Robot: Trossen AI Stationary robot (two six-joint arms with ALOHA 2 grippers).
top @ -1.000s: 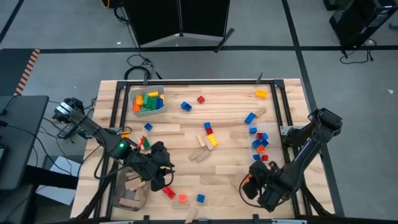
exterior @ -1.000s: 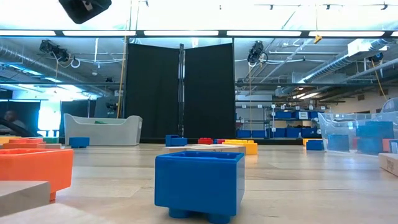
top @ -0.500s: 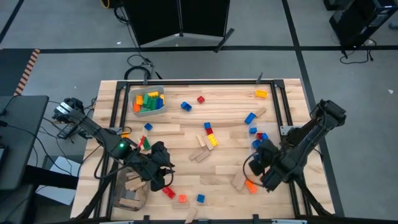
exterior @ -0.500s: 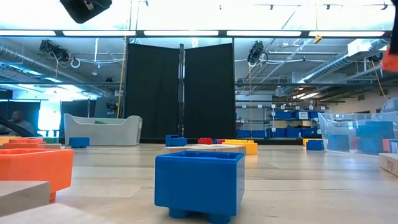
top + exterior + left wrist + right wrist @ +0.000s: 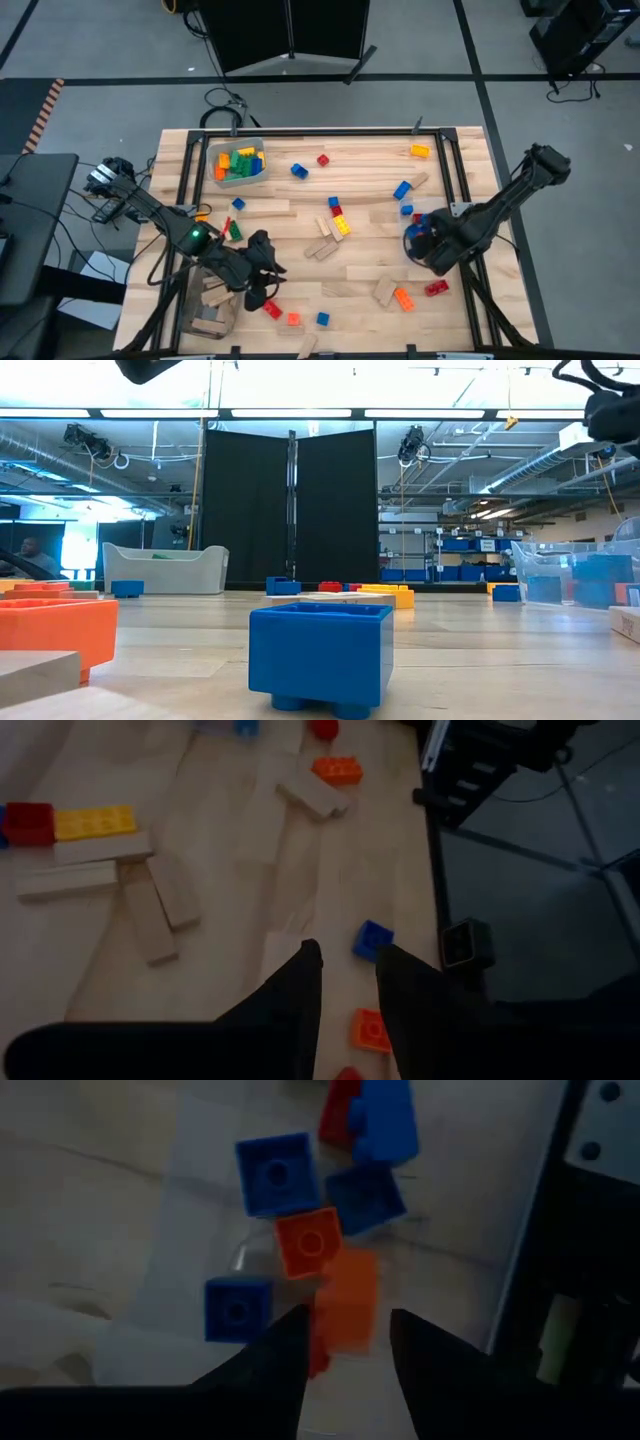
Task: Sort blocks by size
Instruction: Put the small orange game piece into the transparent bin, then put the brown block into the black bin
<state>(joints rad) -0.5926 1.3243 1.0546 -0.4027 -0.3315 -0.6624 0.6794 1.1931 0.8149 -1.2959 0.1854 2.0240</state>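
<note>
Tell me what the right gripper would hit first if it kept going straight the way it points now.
Most likely the orange brick lying directly ahead of the right gripper, between its parted fingers, with a small red brick and blue bricks just beyond. Depth is unclear.
</note>
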